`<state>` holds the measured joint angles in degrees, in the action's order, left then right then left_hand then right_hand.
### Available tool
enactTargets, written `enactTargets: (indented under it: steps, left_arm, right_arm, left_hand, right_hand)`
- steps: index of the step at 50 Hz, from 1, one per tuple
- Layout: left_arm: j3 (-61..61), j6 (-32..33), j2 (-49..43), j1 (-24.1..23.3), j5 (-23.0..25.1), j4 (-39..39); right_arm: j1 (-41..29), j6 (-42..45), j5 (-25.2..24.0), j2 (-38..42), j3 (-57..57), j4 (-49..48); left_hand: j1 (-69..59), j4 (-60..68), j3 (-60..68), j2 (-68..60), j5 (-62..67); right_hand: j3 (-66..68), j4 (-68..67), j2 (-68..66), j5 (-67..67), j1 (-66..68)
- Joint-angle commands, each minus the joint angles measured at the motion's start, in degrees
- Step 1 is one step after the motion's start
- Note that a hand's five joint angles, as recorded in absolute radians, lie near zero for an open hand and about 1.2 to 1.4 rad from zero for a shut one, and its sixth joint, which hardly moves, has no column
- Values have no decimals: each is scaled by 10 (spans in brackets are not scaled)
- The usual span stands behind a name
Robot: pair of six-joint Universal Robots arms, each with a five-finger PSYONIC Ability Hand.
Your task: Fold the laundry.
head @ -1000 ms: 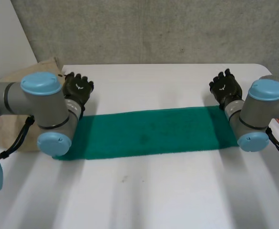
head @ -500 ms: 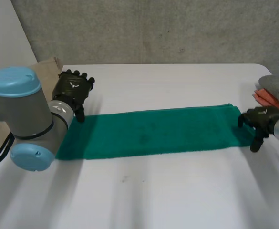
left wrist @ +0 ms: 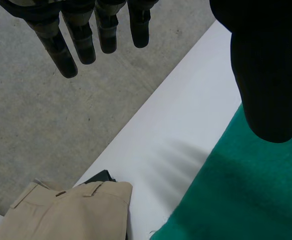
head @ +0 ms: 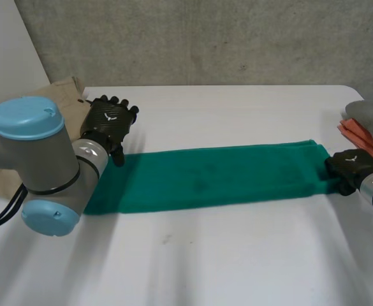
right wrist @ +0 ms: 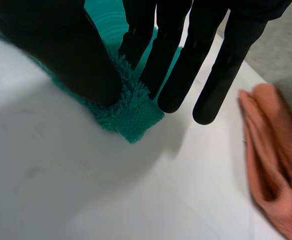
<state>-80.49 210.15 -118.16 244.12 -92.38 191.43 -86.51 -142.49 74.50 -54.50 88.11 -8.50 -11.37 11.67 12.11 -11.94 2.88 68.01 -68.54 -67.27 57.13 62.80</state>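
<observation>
Fingers [left wrist: 56, 47] of my left hand [head: 109, 121] straight, holding nothing, above towel [head: 212, 175] end; right hand [right wrist: 61, 50] pinches opposite corner, thumb hiding grip; orange cloth [right wrist: 270, 165] cut off.

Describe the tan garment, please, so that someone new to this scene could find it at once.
On the white table, follow the long green towel to the end by the left hand. Just past that hand, at the table's corner, lie the tan trousers, folded, waistband showing: the only beige cloth there.
</observation>
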Motion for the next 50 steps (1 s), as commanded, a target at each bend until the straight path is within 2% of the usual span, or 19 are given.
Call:
enactTargets:
  steps: [1,5,7,10,12,17,18,21,22,26,30,34,36,37,40,41,44,45,50]
  left_arm:
    - [-15,0,32,0,1,0]
    - [-26,0,51,1,1,0]
    - [-33,0,58,2,1,0]
    - [-36,-1,65,3,1,0]
    - [-38,-1,71,3,1,0]
    - [-42,-1,79,3,1,0]
    - [-42,-1,80,3,0,0]
    - [-52,-1,87,3,1,1]
    - [-55,-1,88,3,1,1]
    - [-66,-1,89,2,1,7]
    - [-78,-1,89,2,1,18]
    - [-84,-1,83,1,1,27]
    - [-84,-1,82,1,1,28]
    - [-83,-1,81,1,1,28]
    - [-81,-1,81,1,1,29]
    - [-80,-1,80,0,1,30]
    - [-77,-1,80,-2,1,30]
    - [-76,-1,79,-4,1,30]
    - [-72,-1,74,-18,1,35]
  right_arm:
    - [57,26,24,-74,33,-13]
    - [78,93,44,-75,35,-22]
    - [85,142,71,-81,30,-25]
    - [78,194,96,-83,22,-49]
    - [58,204,89,-85,21,-76]
    - [-86,203,27,-97,20,-163]
    - [-133,203,0,-100,22,-188]
    - [-195,208,-40,-97,27,-218]
    - [-237,215,-64,-94,27,-232]
    - [-346,233,-108,-45,15,-243]
    - [-427,248,-120,17,-6,-243]
    - [-458,247,-117,45,-11,-236]
    - [-458,247,-109,44,-7,-234]
    - [-458,238,-94,40,-6,-229]
    - [-458,207,-37,31,-1,-226]
    - [-455,167,13,13,2,-224]
    - [-428,82,72,-42,9,-210]
    - [-399,21,91,-77,19,-185]
    - [-333,-112,67,-105,28,-44]
  left_hand:
    - [14,-17,-21,19,-29]
    - [14,-17,-21,19,-29]
    - [14,-17,-21,19,-29]
    - [14,-17,-21,19,-29]
    - [14,-17,-21,19,-29]
    - [14,-17,-21,19,-29]
    - [14,-17,-21,19,-29]
    - [14,-17,-21,19,-29]
    - [14,-17,-21,19,-29]
    - [14,-17,-21,19,-29]
    - [14,-17,-21,19,-29]
    - [14,-17,-21,19,-29]
    - [14,-17,-21,19,-29]
    - [14,-17,-21,19,-29]
    - [14,-17,-21,19,-29]
    - [14,-17,-21,19,-29]
    - [14,-17,-21,19,-29]
    - [14,-17,-21,19,-29]
    - [14,-17,-21,19,-29]
  right_hand:
    - [120,-115,-127,129,172]
    - [120,-115,-127,129,172]
    - [120,-115,-127,129,172]
    - [120,-115,-127,129,172]
    - [120,-115,-127,129,172]
    - [120,-115,-127,129,172]
    - [120,-115,-127,129,172]
    - [120,-115,-127,129,172]
    - [120,-115,-127,129,172]
    - [120,-115,-127,129,172]
    - [120,-115,-127,129,172]
    - [111,-105,-118,119,163]
    - [-197,203,190,-189,-145]
    - [-570,576,563,-562,-518]
    - [-580,585,573,-571,-528]
    - [-580,585,573,-571,-528]
    - [-580,585,573,-571,-528]
    - [-580,585,573,-571,-528]
    - [-580,585,573,-571,-528]
